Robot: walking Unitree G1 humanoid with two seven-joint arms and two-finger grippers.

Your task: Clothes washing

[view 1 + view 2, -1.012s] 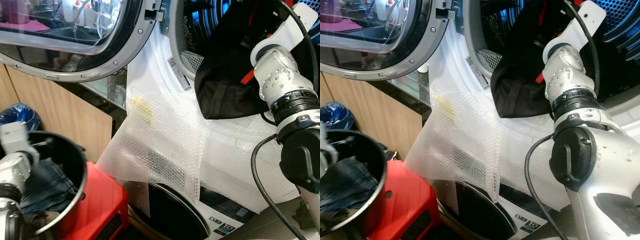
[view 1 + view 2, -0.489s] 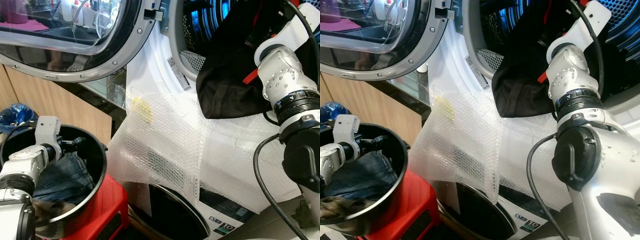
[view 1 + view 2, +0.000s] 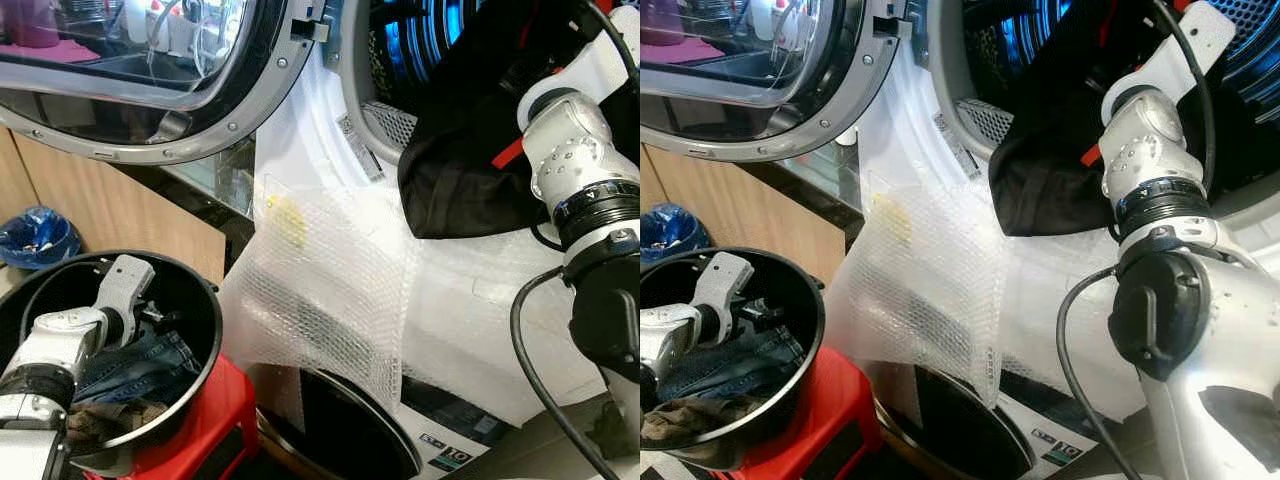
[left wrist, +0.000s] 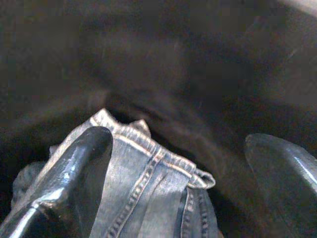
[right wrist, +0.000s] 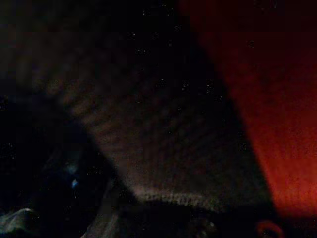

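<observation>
Hanging from the drum mouth, a black garment [image 3: 470,150] droops crumpled.

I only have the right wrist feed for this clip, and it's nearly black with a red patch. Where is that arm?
Observer: The right arm reaches into the open washer drum, against a black garment hanging over the drum's rim.
Operator: What about the left one?
Observer: The left gripper is inside a black bucket, fingers spread over blue jeans.
Operator: Holding them?
Observer: No, the fingers are open; one rests on the denim.
</observation>
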